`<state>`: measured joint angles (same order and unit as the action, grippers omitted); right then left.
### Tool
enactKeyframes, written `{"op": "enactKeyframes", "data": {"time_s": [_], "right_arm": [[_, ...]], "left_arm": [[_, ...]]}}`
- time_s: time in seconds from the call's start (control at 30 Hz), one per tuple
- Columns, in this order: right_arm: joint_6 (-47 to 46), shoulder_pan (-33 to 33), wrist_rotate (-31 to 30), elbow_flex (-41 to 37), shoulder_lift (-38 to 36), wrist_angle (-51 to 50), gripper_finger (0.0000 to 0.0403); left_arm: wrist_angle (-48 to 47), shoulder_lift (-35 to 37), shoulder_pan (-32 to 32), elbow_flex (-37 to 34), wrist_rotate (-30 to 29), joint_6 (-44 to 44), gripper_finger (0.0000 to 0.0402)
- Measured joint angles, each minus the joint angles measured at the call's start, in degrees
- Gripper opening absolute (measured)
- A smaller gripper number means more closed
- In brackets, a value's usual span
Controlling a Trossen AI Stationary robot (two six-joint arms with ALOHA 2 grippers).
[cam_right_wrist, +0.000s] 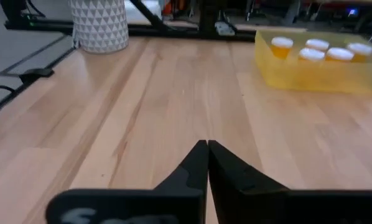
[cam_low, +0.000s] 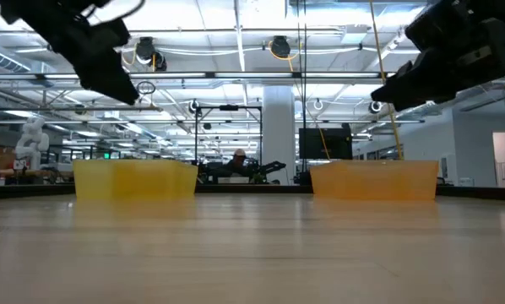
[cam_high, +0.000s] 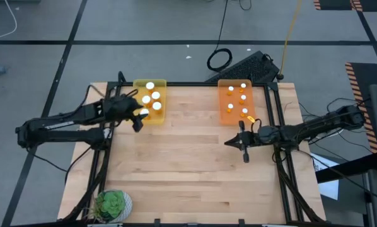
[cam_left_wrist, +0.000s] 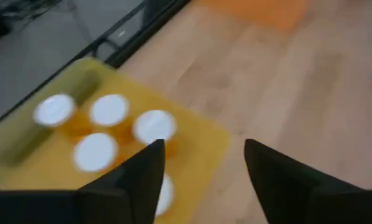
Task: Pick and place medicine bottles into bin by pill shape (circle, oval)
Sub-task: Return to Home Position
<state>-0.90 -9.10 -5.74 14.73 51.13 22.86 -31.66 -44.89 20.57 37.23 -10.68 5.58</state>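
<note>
Found no readable text, label, brand, number or sign in any view. Saw only plain white caps on the medicine bottles (cam_high: 150, 86), with no lettering to make out. Noticed a faint pale mark on the right gripper's (cam_right_wrist: 206, 149) body in the right wrist view, too blurred to read.

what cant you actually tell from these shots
- Pill shapes: the medicine bottles in the yellow tray and the orange tray are too small in the high view, blurred in the left wrist view.
- Bottles in the low view: hidden by the tray walls.
- Bottle labels: unreadable in every view.
- Potted plant: partly cut off by the right wrist view's top edge.
</note>
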Motion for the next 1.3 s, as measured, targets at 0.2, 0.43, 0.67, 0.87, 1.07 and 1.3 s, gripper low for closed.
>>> {"op": "enactKeyframes", "data": {"time_s": [0.2, 0.43, 0.67, 0.87, 1.07, 1.3], "right_arm": [[1.9, 0.0, -0.07, -6.41, -9.85, 0.03, 0.0001], [3.71, -0.02, -0.03, -12.28, -19.29, 2.0, 0.0001], [9.7, -0.02, 0.0, -12.65, -26.92, -2.56, 0.0], [13.01, 0.0, -0.14, -12.76, -32.39, -6.02, 0.0], [14.6, 0.0, -0.15, -12.82, -36.4, -7.07, 0.0], [15.31, 0.0, -0.15, -12.87, -40.63, -9.47, 0.0]], "left_arm": [[9.08, 9.16, -11.24, -6.9, -1.65, 3.51, 0.0171], [25.58, 13.62, -20.86, -16.78, -5.34, 0.09, 0.01], [40.42, 13.92, -24.12, -24.96, -4.43, -4.14, 0.0045], [46.85, 16.68, -25.99, -30.3, -2.65, -2.79, 0.0013], [49.43, 19.96, -29.56, -34.46, -3.06, -3.03, 0.0005], [49.03, 24.61, -30.99, -36.67, -2.86, -5.48, 0.0003]]}}
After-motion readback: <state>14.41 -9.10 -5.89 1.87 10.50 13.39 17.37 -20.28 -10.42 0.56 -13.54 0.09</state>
